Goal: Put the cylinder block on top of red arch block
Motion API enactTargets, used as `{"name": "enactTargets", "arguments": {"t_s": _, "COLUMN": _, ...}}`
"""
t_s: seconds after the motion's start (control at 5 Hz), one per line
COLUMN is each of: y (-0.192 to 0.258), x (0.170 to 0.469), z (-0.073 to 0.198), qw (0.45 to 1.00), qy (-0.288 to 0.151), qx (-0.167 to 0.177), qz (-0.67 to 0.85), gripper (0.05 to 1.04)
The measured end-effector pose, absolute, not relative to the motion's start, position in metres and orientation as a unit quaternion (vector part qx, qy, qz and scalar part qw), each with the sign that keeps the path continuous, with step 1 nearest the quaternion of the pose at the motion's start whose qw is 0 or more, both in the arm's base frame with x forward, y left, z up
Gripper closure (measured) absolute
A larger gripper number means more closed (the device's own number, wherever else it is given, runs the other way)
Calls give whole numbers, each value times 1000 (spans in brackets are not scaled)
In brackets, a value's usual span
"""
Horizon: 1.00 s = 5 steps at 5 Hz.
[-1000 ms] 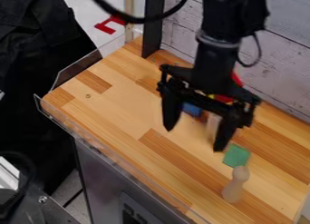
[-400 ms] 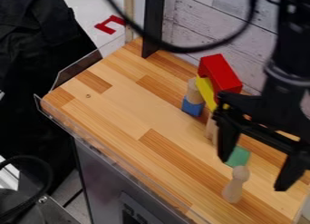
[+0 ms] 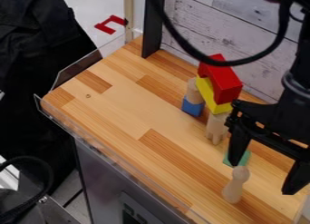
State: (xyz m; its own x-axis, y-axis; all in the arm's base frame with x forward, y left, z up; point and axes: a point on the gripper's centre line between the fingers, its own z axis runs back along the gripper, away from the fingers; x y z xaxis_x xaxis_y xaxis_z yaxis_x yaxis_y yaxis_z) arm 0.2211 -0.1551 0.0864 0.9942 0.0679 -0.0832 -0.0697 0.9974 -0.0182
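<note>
One wooden cylinder block (image 3: 192, 89) stood upright on one blue block (image 3: 192, 106), to the left of the single red arch block (image 3: 224, 78), not on top of it. That arch sat on one yellow block (image 3: 212, 95), and both slanted down toward the near side of the desk (image 3: 121, 105) as seen in the view. Below the yellow block's lower end stood one pale wooden piece (image 3: 216, 128) with prongs at its foot. Nearer lay one green block (image 3: 244, 159), partly behind a finger of the end effector (image 3: 263, 177), and just beside it, on its near side, stood one round-headed wooden peg (image 3: 233, 187). The one end effector hung at the right of the view, its two fingers spread wide with nothing held between them. A second red thing, one bracket-shaped piece (image 3: 104, 27), showed beyond the desk's far left edge, well apart from the stacked blocks.
</note>
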Motion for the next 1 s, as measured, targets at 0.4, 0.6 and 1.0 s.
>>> {"name": "enactTargets", "arguments": {"t_s": 0.4, "y": -141, "x": 232, "z": 84, "qw": 997, "qy": 38, "qx": -14, "qz": 62, "gripper": 85}}
{"name": "enactTargets", "arguments": {"t_s": 0.6, "y": -139, "x": 236, "z": 78, "qw": 996, "qy": 39, "qx": -44, "qz": 68, "gripper": 85}}
{"name": "enactTargets", "arguments": {"t_s": 1.0, "y": -142, "x": 234, "z": 63, "qw": 996, "qy": 59, "qx": -39, "qz": 60, "gripper": 85}}
